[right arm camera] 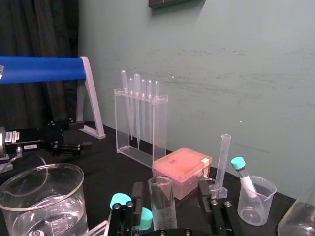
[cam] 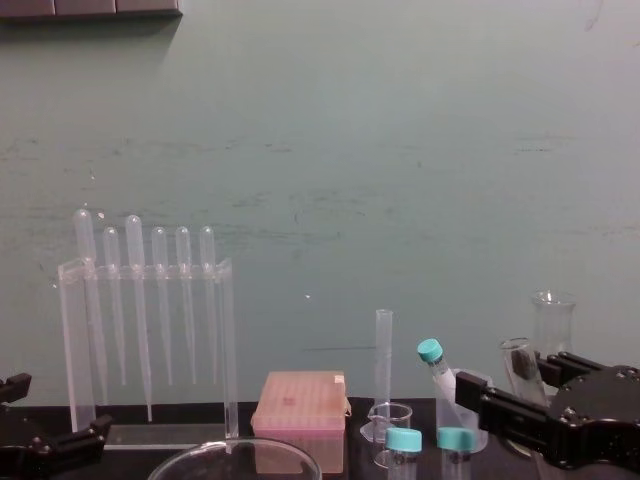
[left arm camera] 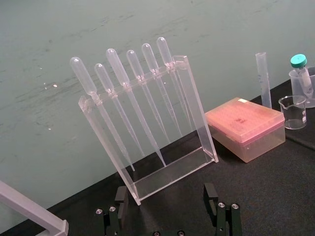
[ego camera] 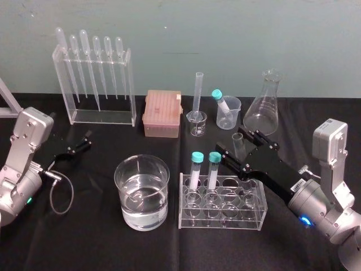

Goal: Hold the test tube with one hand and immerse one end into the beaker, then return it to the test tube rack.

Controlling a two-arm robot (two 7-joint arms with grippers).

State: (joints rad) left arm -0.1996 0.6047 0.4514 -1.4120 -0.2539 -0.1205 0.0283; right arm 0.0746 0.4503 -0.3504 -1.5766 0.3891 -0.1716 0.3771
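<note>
Test tube (ego camera: 238,144): clear wide glass, open lipped mouth, upright between the fingers of my right end effector (ego camera: 243,148).
Right end effector: fingers apart, one either side of the tube, not touching it.
Rack (ego camera: 223,219): directly beneath it.
Beaker (ego camera: 141,192): to its left, part-filled with clear liquid.
Left end effector (ego camera: 79,145): far left, fingers apart.

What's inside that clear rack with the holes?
Two teal-capped tubes stand in the rack's left holes. The test tube rises at its back right inside the open right hand; that hand covers the tube's lower end and the holes there.
</note>
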